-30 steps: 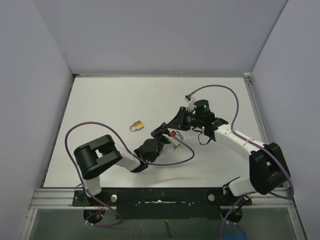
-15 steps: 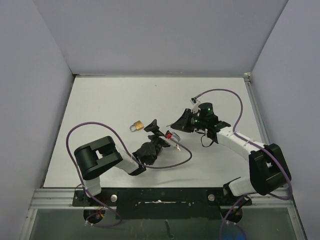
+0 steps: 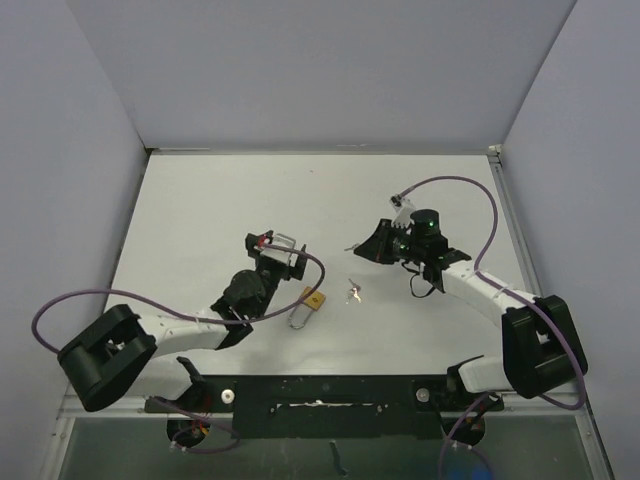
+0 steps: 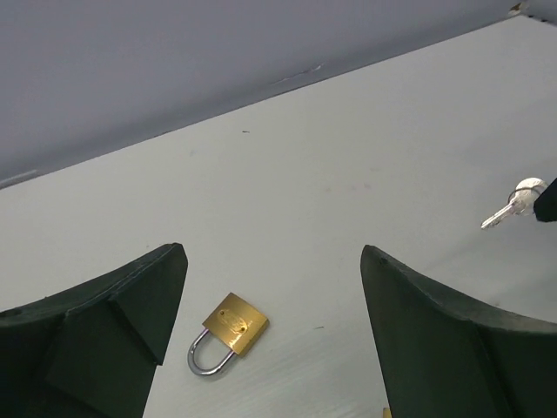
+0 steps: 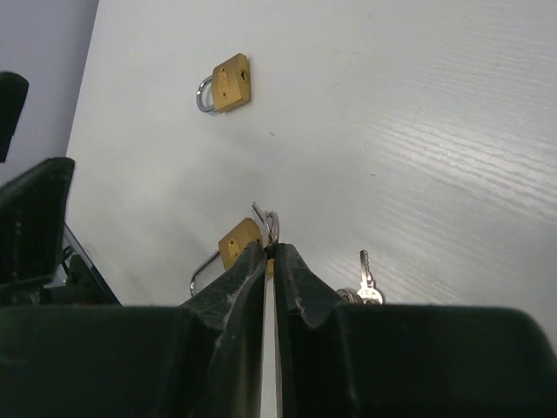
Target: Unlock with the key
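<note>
My right gripper point(image 3: 352, 247) is shut on a small silver key point(image 4: 513, 202), whose ring pokes out past the fingertips point(image 5: 271, 225). The key hangs above the table, its blade pointing toward my left gripper. My left gripper point(image 4: 274, 258) is open wide and empty, and a small brass padlock point(image 4: 233, 325) lies flat on the table ahead of and below its fingers with its shackle closed. That padlock also shows in the right wrist view point(image 5: 231, 83); in the top view my left gripper point(image 3: 277, 250) covers it.
A second brass padlock point(image 3: 312, 299) with a long shackle lies nearer the front of the table, and it shows again as a padlock point(image 5: 237, 239) just behind my right fingertips. Spare keys point(image 3: 352, 291) on a ring rest on the table beside it.
My left gripper has opened and swung left, away from the right gripper, toward the small padlock. That uncovered the long-shackle padlock and the spare keys. The right gripper drew back slightly with its key.
</note>
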